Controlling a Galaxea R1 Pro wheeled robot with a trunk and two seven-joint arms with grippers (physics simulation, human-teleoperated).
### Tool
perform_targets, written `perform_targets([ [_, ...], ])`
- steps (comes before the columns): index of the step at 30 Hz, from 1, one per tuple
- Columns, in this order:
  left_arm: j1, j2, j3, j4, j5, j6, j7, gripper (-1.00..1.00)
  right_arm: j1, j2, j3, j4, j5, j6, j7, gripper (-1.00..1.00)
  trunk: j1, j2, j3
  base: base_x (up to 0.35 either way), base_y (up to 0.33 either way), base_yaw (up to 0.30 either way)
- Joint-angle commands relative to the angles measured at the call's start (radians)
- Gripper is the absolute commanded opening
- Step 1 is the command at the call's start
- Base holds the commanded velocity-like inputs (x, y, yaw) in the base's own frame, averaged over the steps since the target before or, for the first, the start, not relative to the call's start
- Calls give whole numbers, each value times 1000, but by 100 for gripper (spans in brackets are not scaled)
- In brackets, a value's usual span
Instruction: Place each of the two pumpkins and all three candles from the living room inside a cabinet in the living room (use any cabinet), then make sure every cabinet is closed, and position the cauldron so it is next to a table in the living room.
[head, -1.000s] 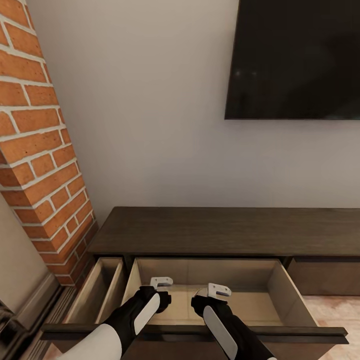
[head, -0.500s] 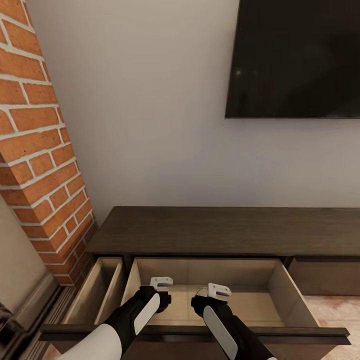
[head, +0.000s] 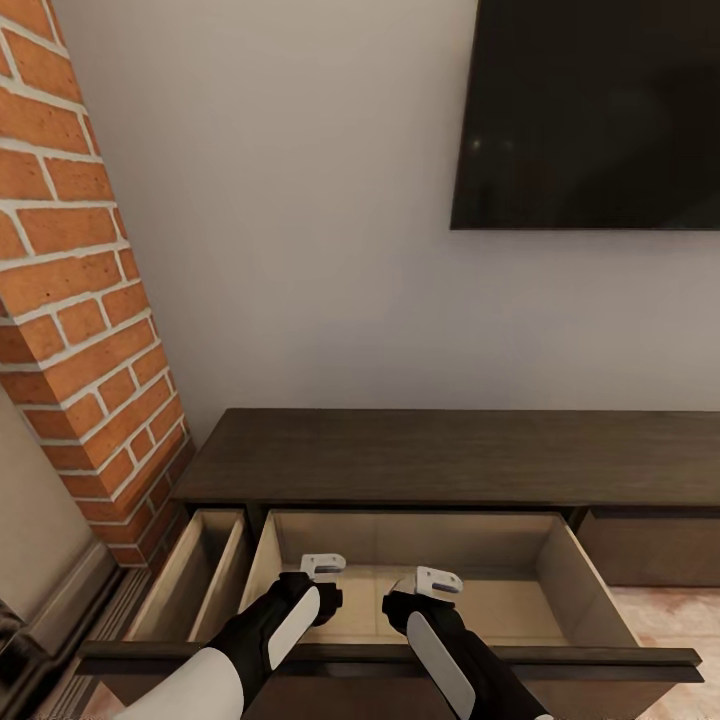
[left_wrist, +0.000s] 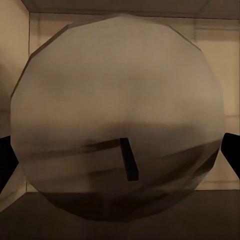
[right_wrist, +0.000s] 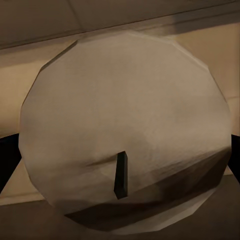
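Matt dark wood cabinet (head: 440, 455), rough brick column (head: 80, 330), smooth waxy beige candles (left_wrist: 117, 120).

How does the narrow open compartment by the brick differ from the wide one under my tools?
The narrow compartment is a slim slot; the wide compartment spans several times its width. The left tool with its candle and the right tool with its candle hang over the wide compartment, none over the narrow compartment. Both stand open with pale beige insides.
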Motion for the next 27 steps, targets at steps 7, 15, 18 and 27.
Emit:
perform_targets([
  [7,-1,0,-6,-2,9,2,11,-100,-1,0,2,-2,-7,2,-8,-100,11,-21,-10,0,0,0],
  [15,-1,-1,-6,-2,10,2,11,-100,-1,0,2,-2,-7,2,-8,-100,11,-21,-10,0,0,0],
  [18,-1,-2,-6,-2,10,2,11,-100,-1,0,3,-2,-7,3,-8,-100,11,-21,-10,0,0,0],
  [27,-1,-5,-6,-2,10,3,11,-100,-1,0,3,-1,-7,8,-8,-100,11,-21,-10,0,0,0],
])
